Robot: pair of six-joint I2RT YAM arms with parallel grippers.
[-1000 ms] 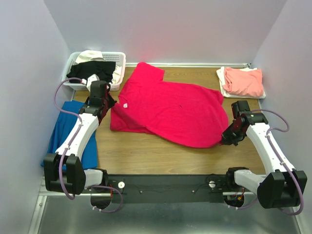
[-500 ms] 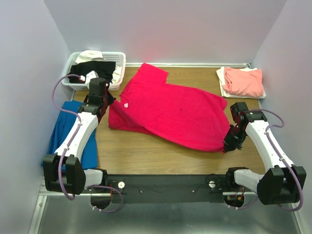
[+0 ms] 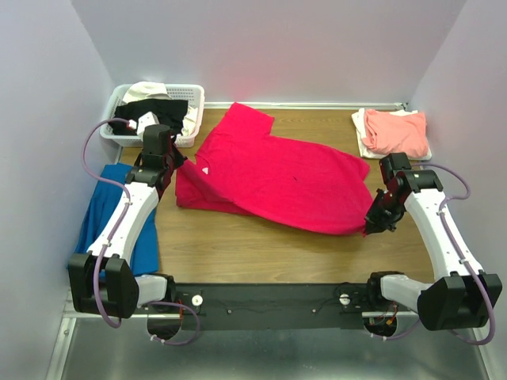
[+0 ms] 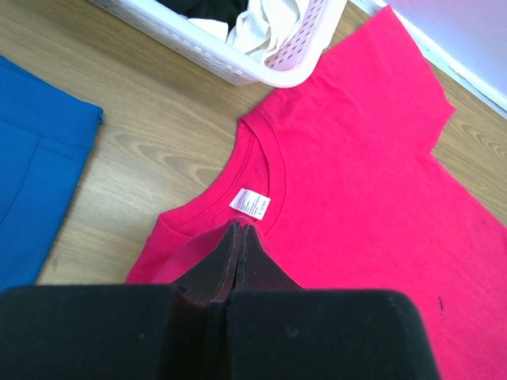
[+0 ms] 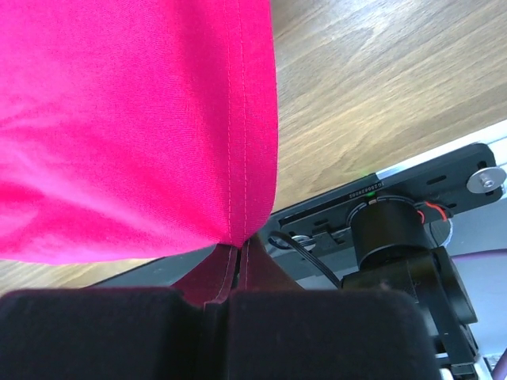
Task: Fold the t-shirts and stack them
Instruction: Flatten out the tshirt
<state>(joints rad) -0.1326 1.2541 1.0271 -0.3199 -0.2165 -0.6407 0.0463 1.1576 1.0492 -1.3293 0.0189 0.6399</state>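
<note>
A crimson-red t-shirt (image 3: pixel 277 178) lies spread across the middle of the wooden table. My left gripper (image 3: pixel 176 164) is shut on its collar edge by the white neck label (image 4: pixel 250 204); its closed tips (image 4: pixel 239 231) pinch red cloth. My right gripper (image 3: pixel 372 226) is shut on the shirt's hem corner (image 5: pixel 242 229) and holds it lifted off the table. A folded salmon-pink t-shirt (image 3: pixel 394 132) lies on a cream one at the back right. Black and cream t-shirts (image 3: pixel 150 111) sit in the basket.
A white lattice basket (image 3: pixel 190 119) stands at the back left, also in the left wrist view (image 4: pixel 261 63). A blue cloth (image 3: pixel 107 214) lies along the left edge. The black arm-base rail (image 3: pixel 269 301) runs along the near edge.
My right gripper has moved up with the hem corner, and my left gripper has moved slightly back and left with the collar, pulling the red shirt flatter and wider.
</note>
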